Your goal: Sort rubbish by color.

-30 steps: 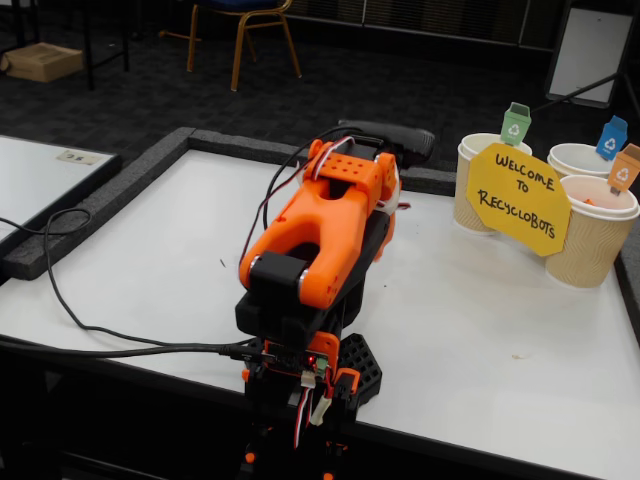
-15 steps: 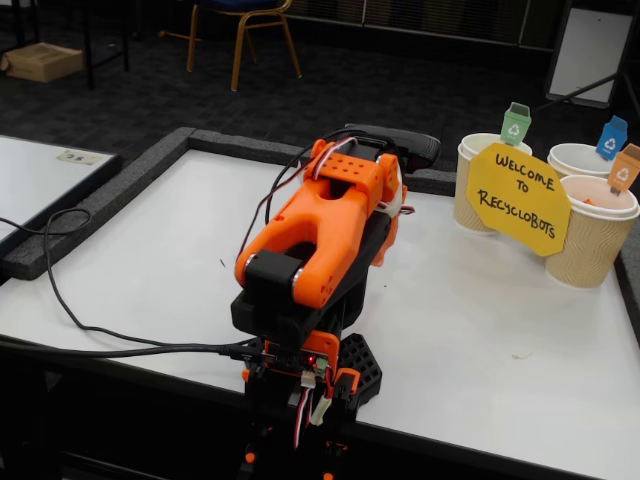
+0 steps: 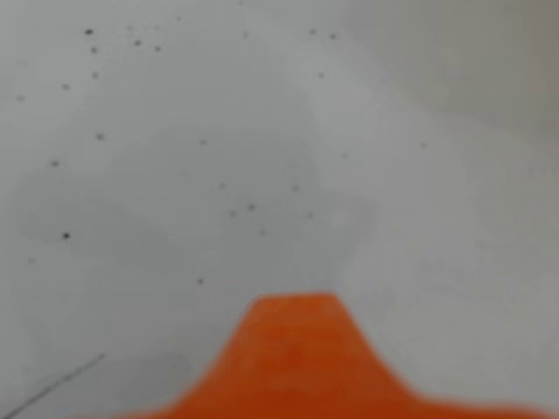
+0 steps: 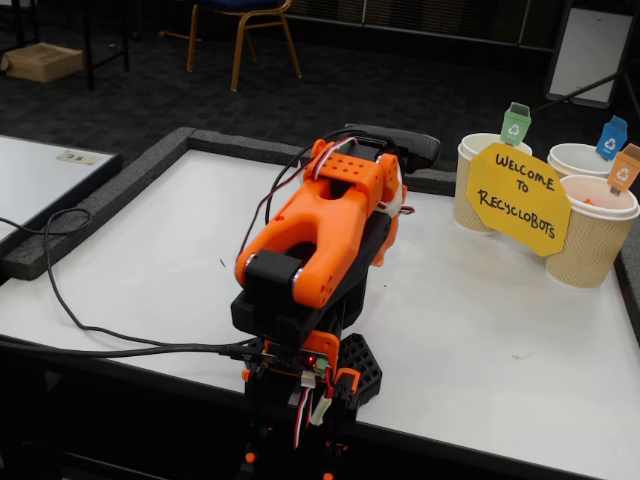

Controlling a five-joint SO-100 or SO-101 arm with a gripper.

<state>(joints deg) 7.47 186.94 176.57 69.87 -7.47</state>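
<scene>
No rubbish shows near my end effector (image 3: 293,301), whose jaw state I cannot tell, so reaching blind risks scraping the tabletop (image 4: 480,320) just beneath it.

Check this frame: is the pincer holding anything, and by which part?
Cannot tell. The wrist view shows one orange fingertip over bare table; the arm hides the pincer elsewhere.

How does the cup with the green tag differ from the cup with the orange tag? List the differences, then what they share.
The cup with the green tag stands left of and farther back than the cup with the orange tag in the fixed view. The yellow sign covers much of the green-tagged cup's wall; the orange-tagged cup's wall is mostly visible. Something orange shows inside the orange-tagged cup; the green-tagged cup's inside is not visible. Both are beige, upright, open-topped, with recycling tags.
</scene>
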